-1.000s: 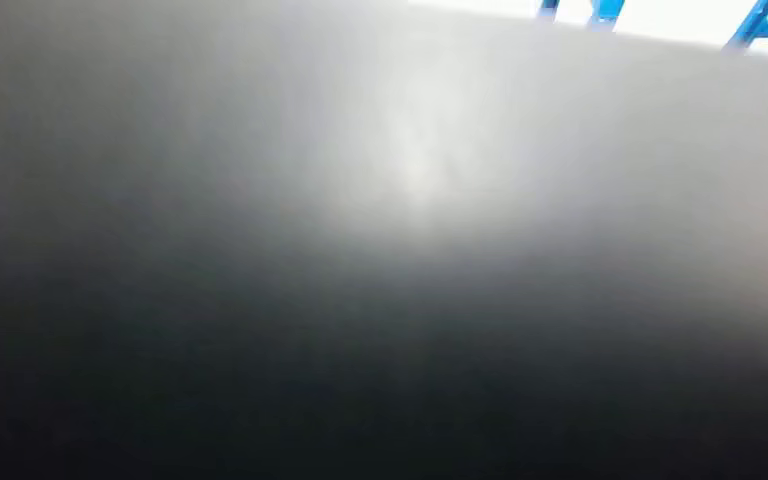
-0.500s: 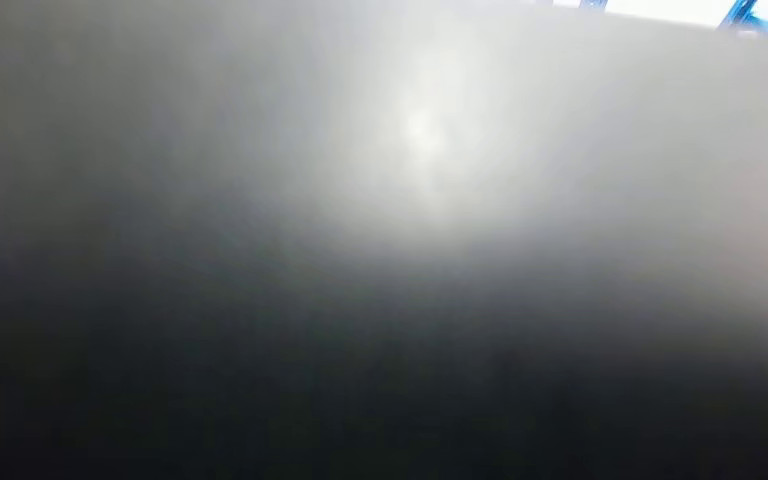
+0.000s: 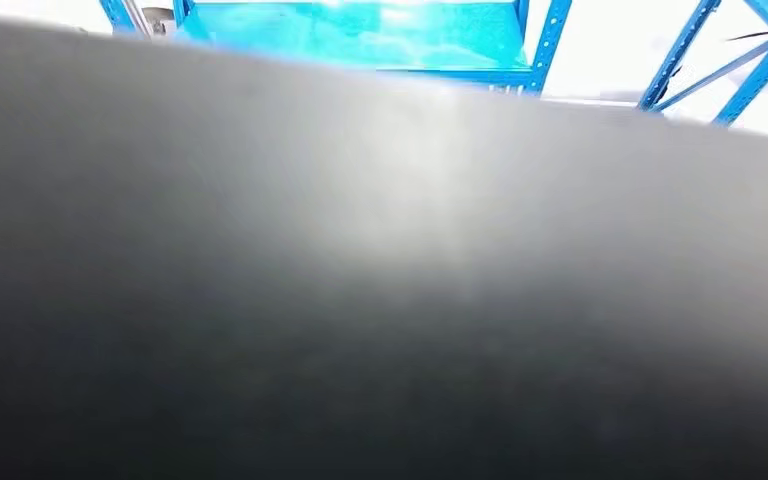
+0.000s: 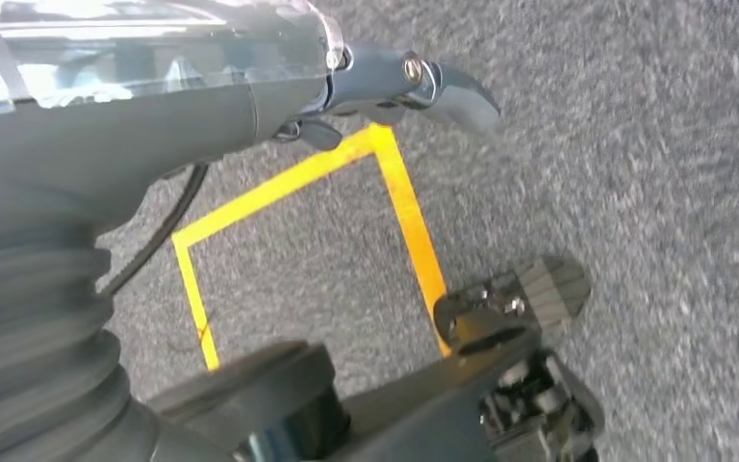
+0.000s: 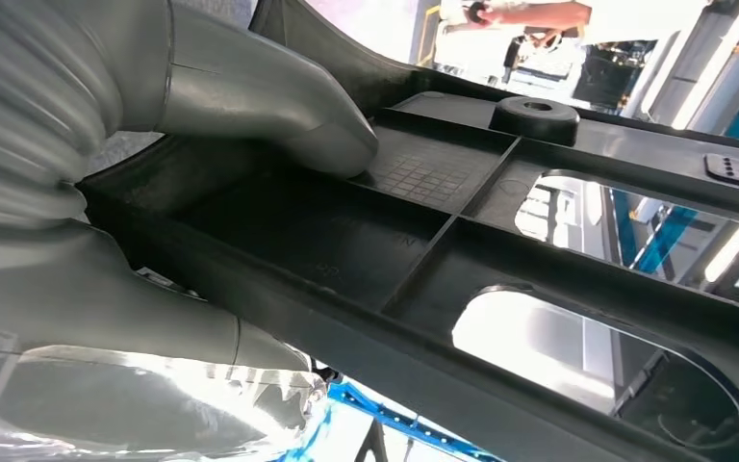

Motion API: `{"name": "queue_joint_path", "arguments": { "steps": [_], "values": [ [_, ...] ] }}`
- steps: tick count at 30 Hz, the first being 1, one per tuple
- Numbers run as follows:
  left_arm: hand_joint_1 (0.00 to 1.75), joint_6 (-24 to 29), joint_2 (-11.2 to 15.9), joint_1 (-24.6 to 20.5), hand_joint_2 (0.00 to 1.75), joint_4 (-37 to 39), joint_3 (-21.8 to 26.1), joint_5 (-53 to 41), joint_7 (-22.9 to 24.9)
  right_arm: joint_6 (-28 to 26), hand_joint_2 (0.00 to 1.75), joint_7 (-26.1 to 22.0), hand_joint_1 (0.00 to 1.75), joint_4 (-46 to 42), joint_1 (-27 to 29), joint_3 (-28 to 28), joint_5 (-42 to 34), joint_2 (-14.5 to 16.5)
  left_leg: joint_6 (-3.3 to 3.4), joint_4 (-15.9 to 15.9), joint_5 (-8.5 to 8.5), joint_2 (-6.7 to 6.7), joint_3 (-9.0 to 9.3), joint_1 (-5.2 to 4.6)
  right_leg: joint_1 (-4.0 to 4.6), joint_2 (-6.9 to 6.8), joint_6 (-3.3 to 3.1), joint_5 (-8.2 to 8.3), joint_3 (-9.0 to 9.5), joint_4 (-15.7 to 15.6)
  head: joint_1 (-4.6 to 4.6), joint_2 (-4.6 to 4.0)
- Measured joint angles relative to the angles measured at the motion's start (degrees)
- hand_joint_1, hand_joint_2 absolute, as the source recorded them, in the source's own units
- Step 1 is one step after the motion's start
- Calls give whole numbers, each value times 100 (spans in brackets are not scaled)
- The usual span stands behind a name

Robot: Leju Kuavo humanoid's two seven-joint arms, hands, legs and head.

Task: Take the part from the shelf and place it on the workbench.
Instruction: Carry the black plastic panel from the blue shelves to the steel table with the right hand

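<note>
A large black plastic part (image 5: pixel 462 250), ribbed and with cut-out openings, is gripped by my right hand (image 5: pixel 202 106); the grey thumb (image 5: pixel 289 120) presses on its ribbed face. In the head view the same part (image 3: pixel 380 300) is a dark blurred surface very close to the camera, covering most of the picture. Above its edge stands the blue shelf (image 3: pixel 360 30). My left hand (image 4: pixel 366 87) hangs over the grey floor (image 4: pixel 654 192), its fingers apart and nothing in it.
Blue shelf uprights and braces (image 3: pixel 680 60) stand at the back right. A yellow tape square (image 4: pixel 394 202) marks the carpet below my left hand. In the right wrist view a person's arm (image 5: pixel 539 14) shows beyond the part.
The dark part covered nearly the whole head view before; now its upper edge sits lower and the blue shelf shows above it.
</note>
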Motion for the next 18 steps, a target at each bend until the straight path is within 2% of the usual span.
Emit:
{"name": "queue_joint_path", "arguments": {
  "steps": [2, 4, 5, 6, 7, 9, 10, 11, 13, 15, 16, 18],
  "values": [
    [0, 4, 0, 12, 175, 0, 0, 1, -9, 3, 175, 0, 157, 1, -1, 0, -1, 0, -44, 507, -393, -13, -198, 16, 3, -12, -85, 70, -56, -8, 0, 0],
    [0, 7, 0, 27, 175, 0, 1, 2, -28, 4, 175, 1, 157, 2, 1, 0, -2, 0, -65, 1261, -783, -17, -460, 17, 34, -15, -121, 126, -130, 3, 0, 0],
    [0, 7, 0, 35, 175, 0, 1, 2, -39, 4, 175, 2, 157, 2, 2, 0, -1, 0, -64, 1491, -849, -17, -511, 16, 52, -13, -129, 149, -168, 13, 0, 0],
    [0, 7, 0, 42, 175, 0, 0, 2, -47, 4, 175, 2, 157, 3, 2, 0, -1, 0, -51, 1516, -809, -18, -457, 15, 70, -9, -133, 169, -203, 25, 0, 0],
    [0, 7, 0, 46, 175, 0, 0, 0, -54, 2, 175, 1, 157, 3, 2, 0, -1, 0, -22, 1311, -685, -19, -290, 9, 88, -5, -133, 182, -227, 36, 0, 0],
    [0, 8, 4, 39, 175, -1, -1, -4, -61, -5, 175, 0, 157, 3, 1, 0, -1, 0, 86, 530, -428, -25, 233, -22, 117, -2, -125, 200, -248, 50, 1, 0],
    [0, 10, 7, 30, 175, -1, -2, -8, -62, -10, 175, 0, 157, 3, 0, 0, -1, 0, 133, 197, -370, -27, 435, -45, 121, -5, -108, 212, -258, 51, 1, 0],
    [0, 12, 9, 24, 175, -2, -2, -11, -61, -14, 175, 0, 157, 3, -2, 0, -1, 0, 171, -17, -361, -29, 557, -69, 117, -9, -86, 226, -268, 53, 1, 0],
    [0, 14, 9, 16, 175, -2, -3, -20, -59, -21, 175, 0, 157, 2, -5, 0, -1, 0, 208, -154, -366, -27, 592, -97, 104, -17, -29, 258, -290, 47, 0, 0],
    [0, 13, -3, 10, 175, -2, -4, -36, -58, -32, 175, 0, 157, 0, -9, -4, 0, -1, 254, -252, -310, -17, 606, -62, 105, -11, 30, 205, -327, 117, 1, 0],
    [0, 11, -12, 2, 175, -2, -5, -45, -58, -42, 175, 0, 157, -1, -11, -7, 0, -2, 281, -299, -276, -12, 609, -39, 101, -2, 62, 95, -402, 274, 1, 0],
    [0, 3, -29, -9, 175, -2, -7, -54, -60, -71, 175, 2, 157, 1, -9, -13, 0, -5, 308, -330, -238, -8, 584, -18, 63, 13, 127, -284, -735, 959, 2, 0]
  ]
}}
